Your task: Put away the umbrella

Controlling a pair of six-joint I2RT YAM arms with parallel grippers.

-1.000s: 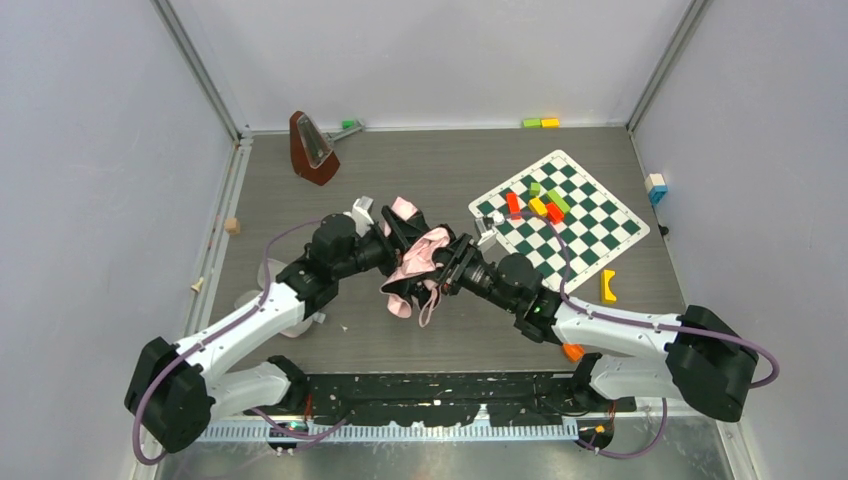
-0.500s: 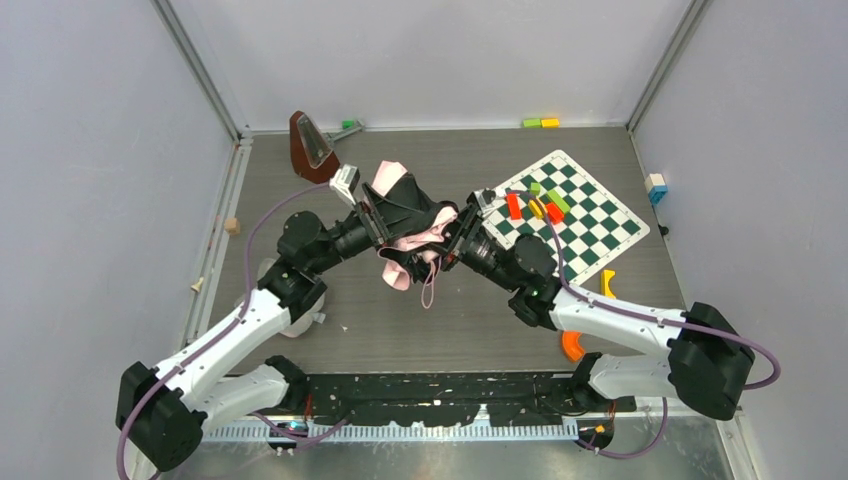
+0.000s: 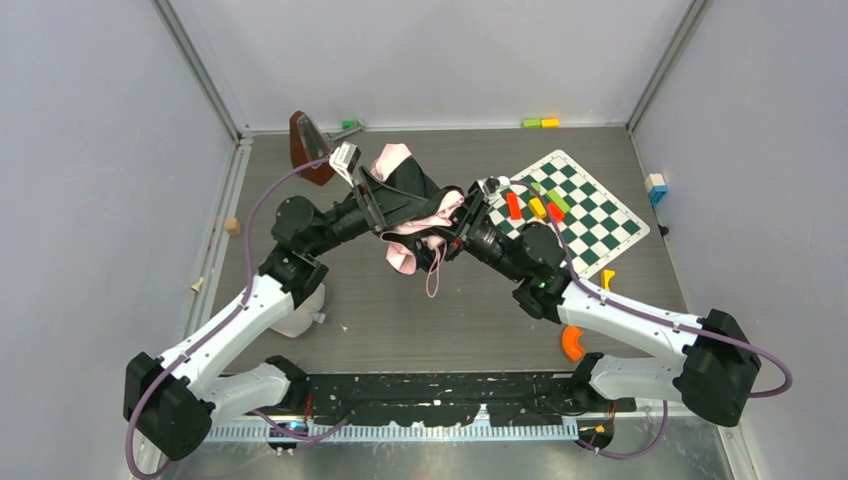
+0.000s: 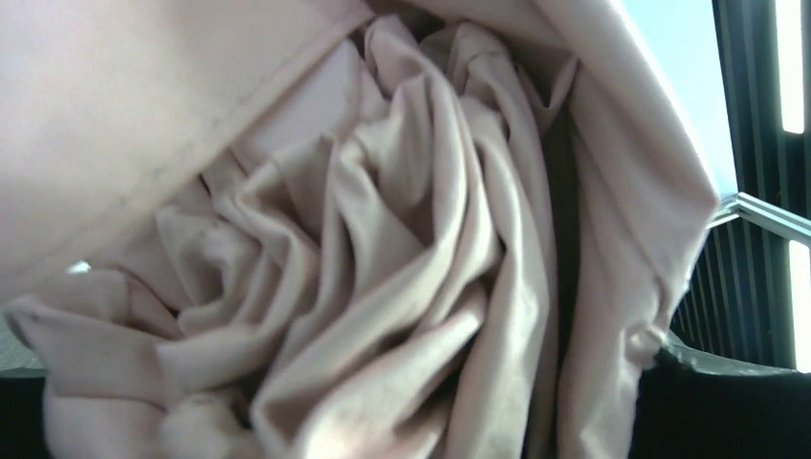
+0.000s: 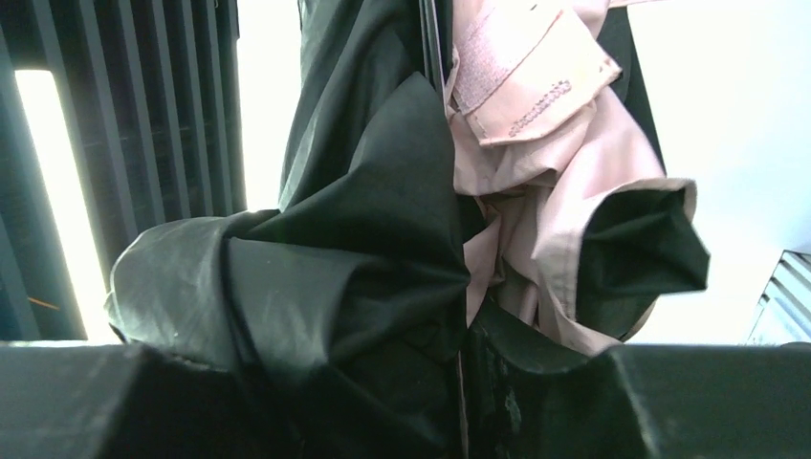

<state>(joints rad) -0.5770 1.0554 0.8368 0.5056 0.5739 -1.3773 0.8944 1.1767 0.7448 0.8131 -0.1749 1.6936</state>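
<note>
— Two arms met over the middle. Where was the umbrella (image 3: 410, 205)?

— Off the table (image 3: 460, 320), bunched up in the air between the claws, black side out with pale pink folds showing. Its strap (image 3: 432, 280) hung down in a loop below it.

— What about the right gripper (image 3: 457, 227)?

— Clamped on the umbrella. Its own camera showed black and pink cloth running down between the dark fingers (image 5: 689, 402), with a stitched pink tab (image 5: 516, 67) above them.

— And the left gripper (image 3: 374, 206)?

— I couldn't tell. It was buried in the canopy, and its camera showed only crumpled pink cloth (image 4: 383, 268).

— What was the surface like?

— Grey wood-grain boards, boxed in by plain pale walls (image 3: 450, 60) with metal posts at the far corners.

— What else was on it?

— A green and white chessboard (image 3: 590, 225) lay to the right, turned at an angle. Red, yellow and green blocks (image 3: 540, 205) sat on its far corner, just beside the right arm. A brown metronome (image 3: 305, 140) stood far left, near the left wrist camera. A yellow piece (image 3: 608, 283) and an orange one (image 3: 572, 345) lay by the right arm, and two more blocks (image 3: 540, 122) sat against the back wall.
</note>
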